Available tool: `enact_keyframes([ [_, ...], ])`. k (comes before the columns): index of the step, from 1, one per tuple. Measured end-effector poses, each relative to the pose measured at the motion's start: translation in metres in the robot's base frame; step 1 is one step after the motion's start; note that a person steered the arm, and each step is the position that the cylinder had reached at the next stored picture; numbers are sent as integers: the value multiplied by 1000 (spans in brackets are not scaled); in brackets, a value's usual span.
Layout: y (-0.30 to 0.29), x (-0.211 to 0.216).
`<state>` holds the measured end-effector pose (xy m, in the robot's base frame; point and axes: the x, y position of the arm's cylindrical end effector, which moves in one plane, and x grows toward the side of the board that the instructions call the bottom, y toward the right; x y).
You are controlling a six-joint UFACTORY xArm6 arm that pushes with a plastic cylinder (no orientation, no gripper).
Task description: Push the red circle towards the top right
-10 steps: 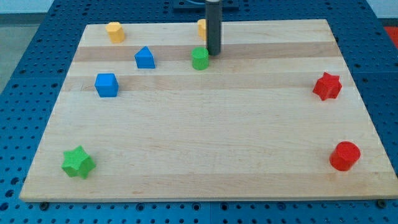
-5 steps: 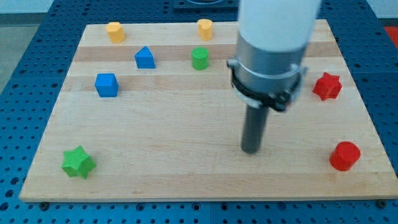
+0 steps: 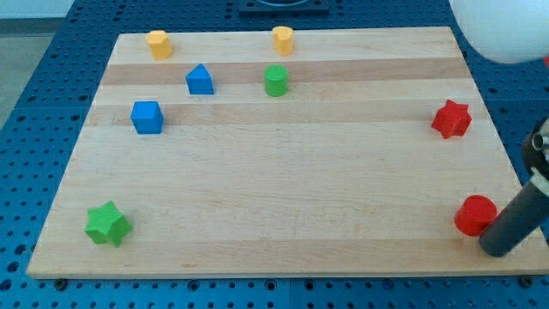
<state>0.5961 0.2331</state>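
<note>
The red circle (image 3: 474,215) lies near the board's bottom right corner. My tip (image 3: 497,251) is just to the lower right of it, touching or nearly touching its edge. The dark rod slants up toward the view's right edge and covers part of the circle's right side. A red star (image 3: 451,118) lies above the circle near the board's right edge.
The wooden board (image 3: 283,172) also holds a green star (image 3: 108,224) at bottom left, a blue cube (image 3: 147,117), a blue house-shaped block (image 3: 200,79), a green cylinder (image 3: 275,81), and two yellow blocks (image 3: 158,43) (image 3: 283,39) at the top. The white arm body (image 3: 506,26) shows at top right.
My tip moved from beside the green cylinder at the top, across the board's middle, down to the lower right of the red circle. No block has moved.
</note>
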Motion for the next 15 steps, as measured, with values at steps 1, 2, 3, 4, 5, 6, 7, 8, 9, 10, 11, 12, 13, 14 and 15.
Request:
enact_keyframes([
  [1,-9,-18],
  [2,-17,-34],
  [3,-21,-54],
  [4,-37,-73],
  [5,-67,-85],
  [6,-73,-101],
  [7,-71,-98],
  [8,-49,-92],
  [9,-50,-102],
  [10,-61,-125],
  [11,-76,-154],
  [12,-88,-183],
  [13,-89,-209],
  [14,-87,-236],
  [15,-84,-270],
])
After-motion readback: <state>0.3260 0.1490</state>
